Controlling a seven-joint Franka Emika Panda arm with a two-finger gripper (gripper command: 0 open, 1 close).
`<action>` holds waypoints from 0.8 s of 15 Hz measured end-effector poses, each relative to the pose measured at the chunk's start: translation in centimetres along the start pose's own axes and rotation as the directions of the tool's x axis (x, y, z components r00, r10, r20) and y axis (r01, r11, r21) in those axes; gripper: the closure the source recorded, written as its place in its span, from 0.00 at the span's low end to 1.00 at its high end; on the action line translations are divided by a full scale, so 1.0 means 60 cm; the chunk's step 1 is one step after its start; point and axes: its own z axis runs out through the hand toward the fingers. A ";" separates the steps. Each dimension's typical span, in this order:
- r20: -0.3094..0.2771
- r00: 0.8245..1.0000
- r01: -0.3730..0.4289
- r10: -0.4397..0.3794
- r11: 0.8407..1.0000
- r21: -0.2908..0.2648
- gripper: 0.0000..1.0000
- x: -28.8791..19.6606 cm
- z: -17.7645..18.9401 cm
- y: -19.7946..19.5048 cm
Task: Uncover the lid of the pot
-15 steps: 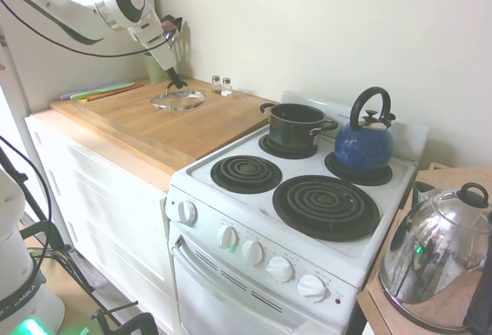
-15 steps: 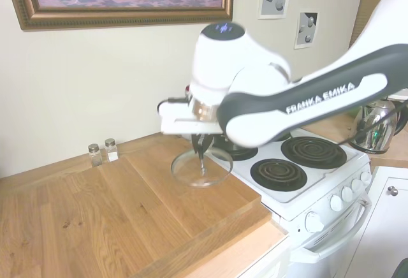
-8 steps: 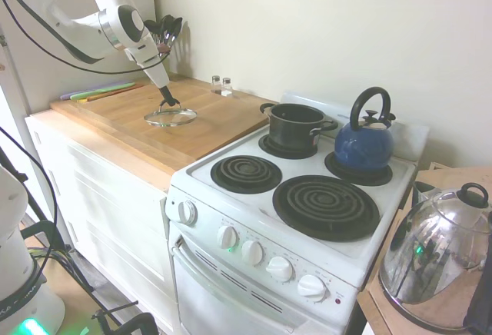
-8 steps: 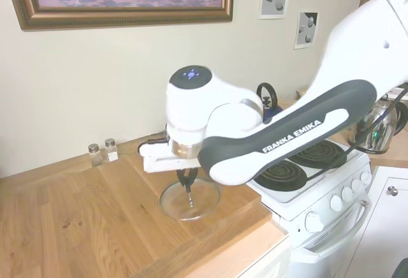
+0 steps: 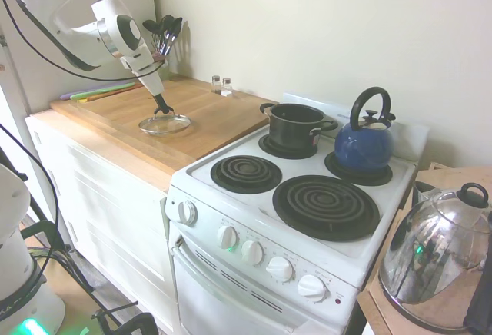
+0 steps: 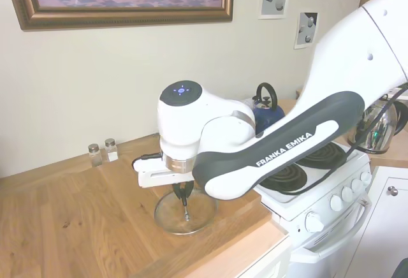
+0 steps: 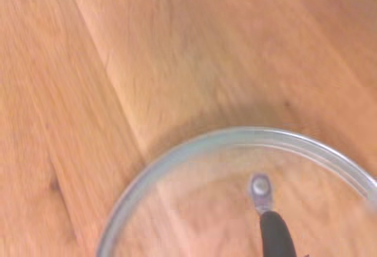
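One view shows open pot [image 5: 295, 125]; hand [image 6: 184, 203] grips lid [image 6: 185, 212] on counter [image 6: 76, 227]

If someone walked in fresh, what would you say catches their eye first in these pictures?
Probably the white arm's gripper holding the glass lid by its black handle, low over the wooden counter. Next, the uncovered black pot on the stove's back burner, beside the blue kettle.
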 end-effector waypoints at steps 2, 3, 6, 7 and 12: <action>0.001 1.000 0.000 0.000 1.000 0.001 0.00 -0.006 -0.001 0.001; 0.000 1.000 -0.002 0.002 1.000 0.000 0.00 -0.006 0.000 0.001; 0.000 1.000 -0.003 0.003 1.000 0.000 0.00 -0.004 0.000 0.001; 0.000 1.000 -0.003 0.003 1.000 0.000 0.00 -0.004 0.000 0.001; 0.000 1.000 -0.003 0.003 1.000 -0.008 0.00 -0.005 0.006 0.002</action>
